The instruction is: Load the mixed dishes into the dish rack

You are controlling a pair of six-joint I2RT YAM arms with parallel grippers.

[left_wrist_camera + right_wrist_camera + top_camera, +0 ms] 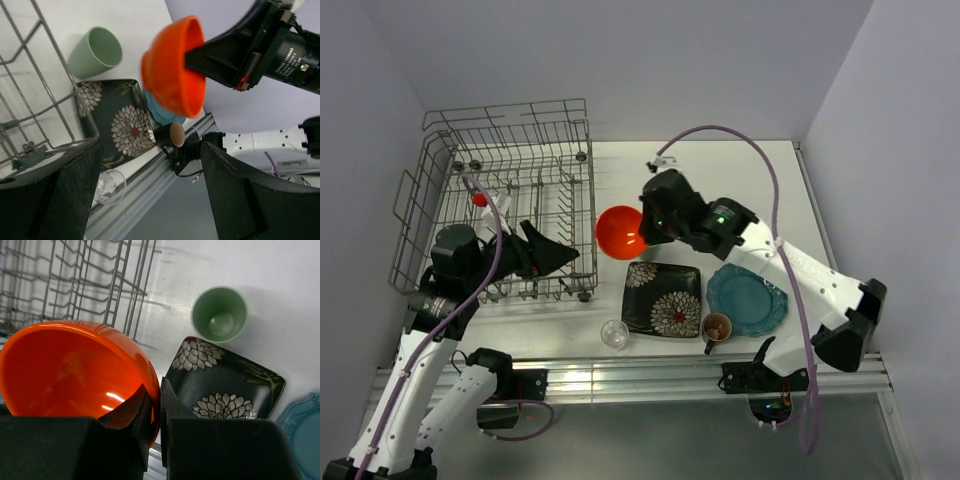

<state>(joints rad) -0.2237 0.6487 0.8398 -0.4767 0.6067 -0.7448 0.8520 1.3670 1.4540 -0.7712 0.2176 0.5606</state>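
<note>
While the right tool (640, 230) pinches the rim of the orange bowl (618, 232), the bowl hangs tilted above the bench (740, 165), just outside the right wall of the dish rack (510, 150), at its 3 o'clock. The left tool (552, 250) is spread wide and holds nothing, over the rack's near right corner. At the bowl's 5 o'clock lies the black square flowered plate (663, 298). The teal round scalloped plate (745, 298) is at its 3 o'clock, the small dark mug (716, 327) sits between the 2 plates' near edges, and the small clear glass (614, 333) is at its 7 o'clock. The pale green cup (219, 314) stands upright at that plate's 12 o'clock, hidden under the right arm from above.
</note>
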